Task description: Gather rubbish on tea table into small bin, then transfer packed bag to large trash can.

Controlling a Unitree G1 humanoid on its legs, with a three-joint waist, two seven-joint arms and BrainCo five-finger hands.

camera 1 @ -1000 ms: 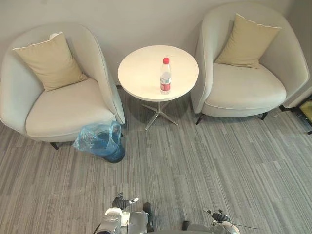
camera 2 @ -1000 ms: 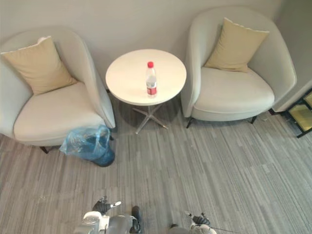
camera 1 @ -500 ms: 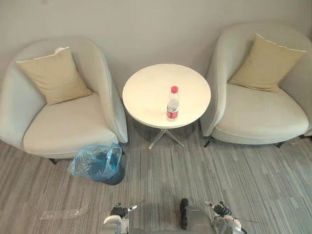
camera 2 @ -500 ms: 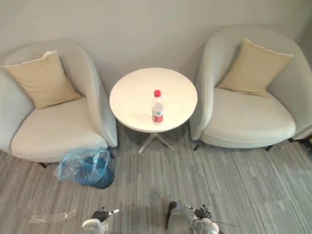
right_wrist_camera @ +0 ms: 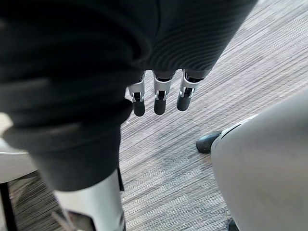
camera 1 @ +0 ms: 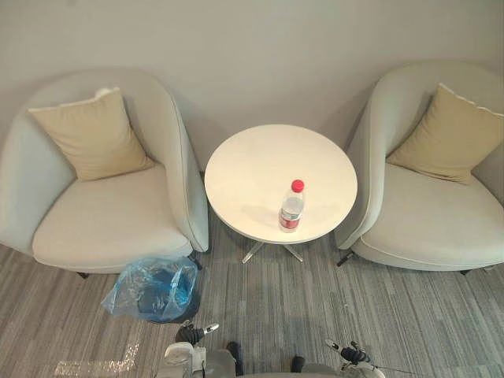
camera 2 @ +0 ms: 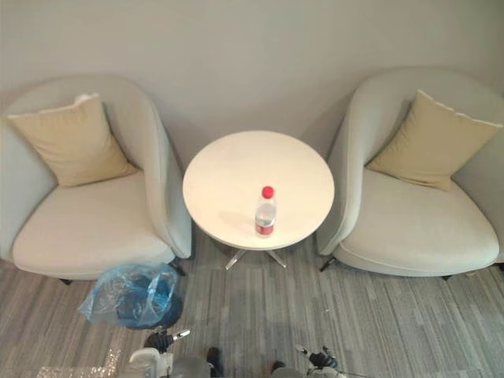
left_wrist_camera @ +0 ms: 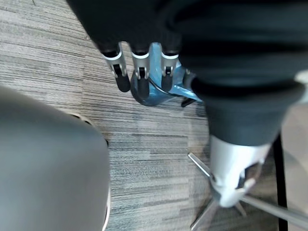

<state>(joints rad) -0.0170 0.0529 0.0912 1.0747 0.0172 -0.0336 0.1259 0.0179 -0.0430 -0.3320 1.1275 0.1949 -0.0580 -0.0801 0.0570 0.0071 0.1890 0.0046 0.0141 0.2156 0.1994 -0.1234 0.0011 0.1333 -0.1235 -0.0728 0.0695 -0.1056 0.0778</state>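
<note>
My view has swung closer: the bottle (camera 1: 291,206) stands at 5 o'clock on the tea table (camera 1: 252,169), untouched. My left hand (left_wrist_camera: 139,72) and right hand (right_wrist_camera: 161,94) hang slack and empty, so I judge gathering not yet begun.

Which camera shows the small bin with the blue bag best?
Left eye view: the small bin and its blue bag show whole beside the armchair. Right eye view likewise; left wrist view, a part behind the left hand.

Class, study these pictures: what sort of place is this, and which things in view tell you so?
Probably a lounge or waiting area: two pale armchairs with tan cushions flank a round white tea table against a wall, on grey carpet.
</note>
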